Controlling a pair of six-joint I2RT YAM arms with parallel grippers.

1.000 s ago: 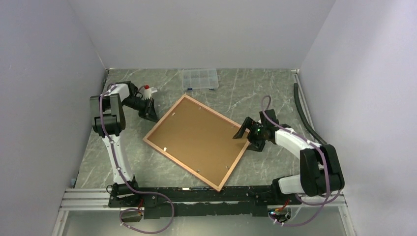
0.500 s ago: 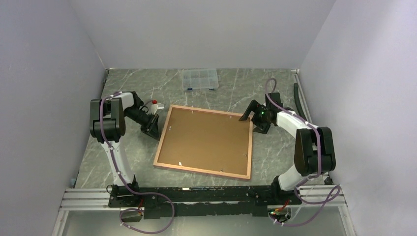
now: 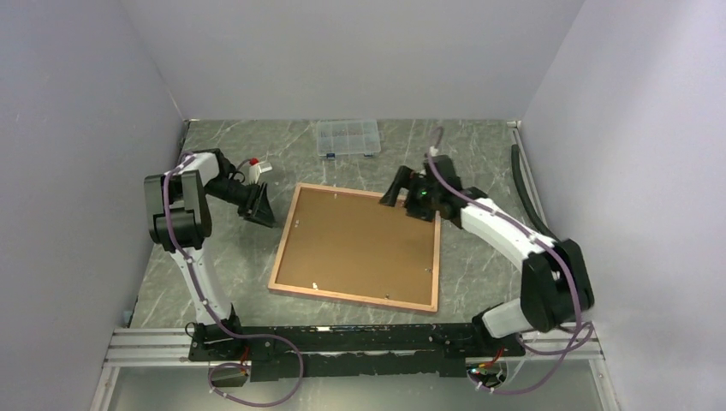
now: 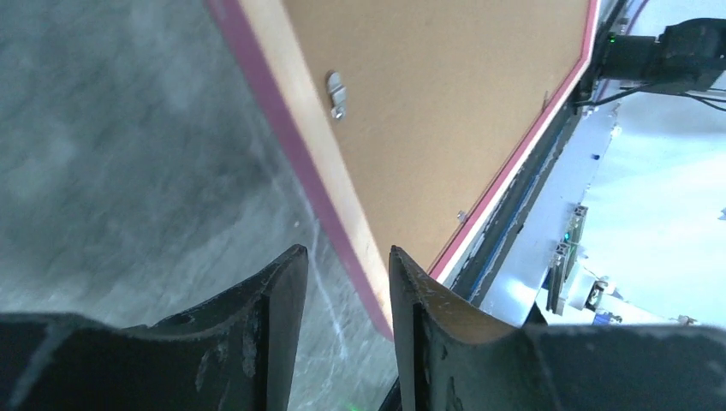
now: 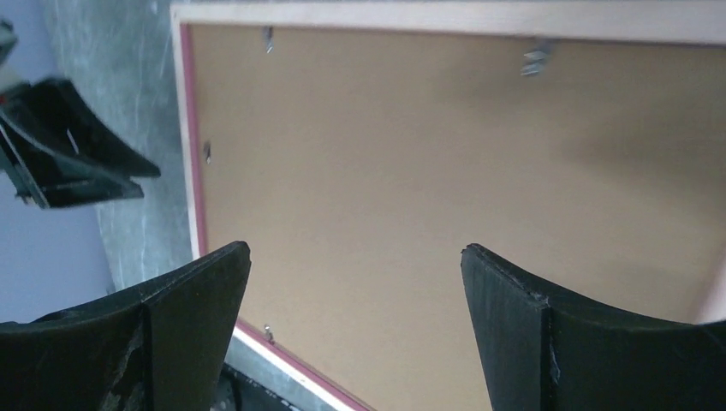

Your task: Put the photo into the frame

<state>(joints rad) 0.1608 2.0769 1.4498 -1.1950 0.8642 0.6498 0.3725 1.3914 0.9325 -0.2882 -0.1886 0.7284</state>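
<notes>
Left of frame (image 3: pixel 360 248): left gripper (image 4: pixel 347 257), jaws part way apart, nothing between them, just off the far-left corner, not touching. Frame flat on table (image 3: pixel 248 274), brown back up, pink edge showing, backing (image 5: pixel 445 188) pinned by small metal tabs (image 4: pixel 336 92). Photo nowhere in view; under the backing or elsewhere, cannot tell. Beyond frame's far edge: box (image 3: pixel 347 137). Over the far-right corner: right gripper (image 5: pixel 355 248), jaws spread wide, empty, above the backing. Risks, as judged: frame unanchored, so likely to skid under a sideways push on a tab; fingertip liable to slip off so small a tab; frame apt to tip or drop if lifted by one corner
</notes>
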